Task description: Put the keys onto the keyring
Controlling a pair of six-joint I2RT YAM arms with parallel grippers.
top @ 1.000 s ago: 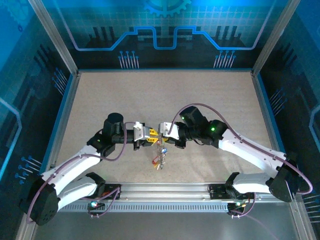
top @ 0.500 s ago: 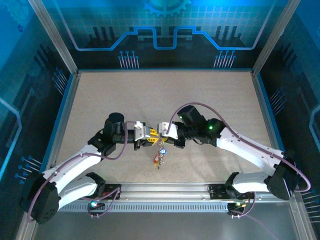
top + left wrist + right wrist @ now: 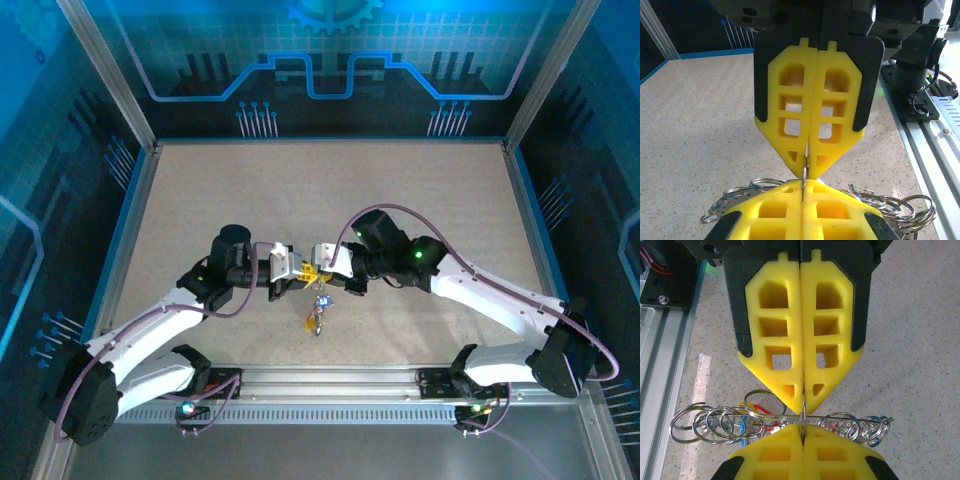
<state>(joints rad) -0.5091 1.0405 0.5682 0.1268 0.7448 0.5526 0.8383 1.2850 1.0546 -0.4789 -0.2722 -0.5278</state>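
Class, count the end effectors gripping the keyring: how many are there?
2. The left end effector pinches the keyring from the left and the right end effector from the right, fingertips almost meeting over the middle of the table.

The surface (image 3: 330,200) is beige with fine dark and light speckles. The left pincer (image 3: 303,274) and the right pincer (image 3: 320,266) both have bright yellow fingers (image 3: 774,341) with black backs. The keyring (image 3: 840,416) is silvery, and so are the small rings (image 3: 710,425) on it. Among the keys (image 3: 318,310) there are tags of red, blue and yellow. The arms (image 3: 140,340) are white with black joints and carry purple cables (image 3: 400,210); a green light (image 3: 415,255) shines on the right one. The walls (image 3: 320,60) are blue, with a pattern of lighter blue lines like a circuit.
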